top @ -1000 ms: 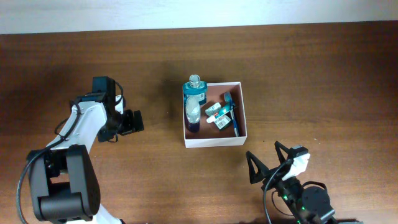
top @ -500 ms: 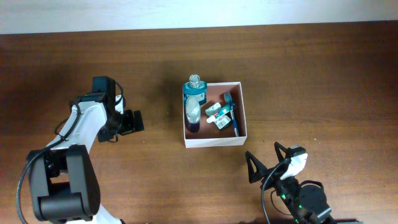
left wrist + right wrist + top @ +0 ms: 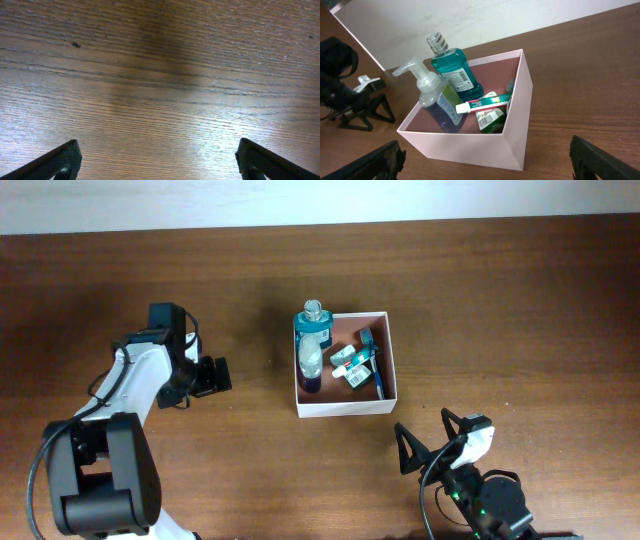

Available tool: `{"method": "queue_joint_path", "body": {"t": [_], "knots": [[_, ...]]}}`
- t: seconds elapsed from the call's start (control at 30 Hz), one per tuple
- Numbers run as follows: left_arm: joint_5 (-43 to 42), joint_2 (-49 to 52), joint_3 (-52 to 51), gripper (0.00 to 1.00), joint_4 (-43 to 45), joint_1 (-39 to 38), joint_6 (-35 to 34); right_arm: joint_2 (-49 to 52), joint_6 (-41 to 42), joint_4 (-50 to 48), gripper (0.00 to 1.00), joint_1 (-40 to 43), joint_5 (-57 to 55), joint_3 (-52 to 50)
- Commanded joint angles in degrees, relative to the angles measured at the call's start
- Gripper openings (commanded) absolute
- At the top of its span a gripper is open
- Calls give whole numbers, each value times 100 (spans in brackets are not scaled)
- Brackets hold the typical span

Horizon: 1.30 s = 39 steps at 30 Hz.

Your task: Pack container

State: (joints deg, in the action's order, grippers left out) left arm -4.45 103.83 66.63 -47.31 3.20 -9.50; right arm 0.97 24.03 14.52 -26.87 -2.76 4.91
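Observation:
The container, a square white-walled box with a reddish-brown inside, stands mid-table. It holds a teal bottle, a clear pump bottle, small toothpaste tubes and a blue toothbrush. In the right wrist view the container stands just ahead of the open, empty right gripper, with the teal bottle and pump bottle inside. That gripper sits below and right of the container. The left gripper is open and empty over bare wood, left of the container.
The brown wooden table spreads on all sides. A pale wall edge runs along the far side. The left arm's body lies left of the container, and shows in the right wrist view.
The right gripper has barely moved compared with a second ago. The left arm and the container's contents are still.

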Motion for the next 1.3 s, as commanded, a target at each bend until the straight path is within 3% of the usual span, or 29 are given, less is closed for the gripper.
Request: {"method": "queue_joint_path", "body": {"t": [0.0,0.17,0.53,1.27], "knots": [[-20,31,-17,99,-2,22,11,20,-13,-17,98,26,-70,-50],[-20,31,-17,99,-2,22,11,-74,-13,-31,98,155,-59,-50],[-20,31,-17,100,-2,22,11,-74,-15,-22,98,2024,-52,-52],[-20,28,-17,99,0,22,11,-72,-15,-22,98,2052,-52,-52]]}}
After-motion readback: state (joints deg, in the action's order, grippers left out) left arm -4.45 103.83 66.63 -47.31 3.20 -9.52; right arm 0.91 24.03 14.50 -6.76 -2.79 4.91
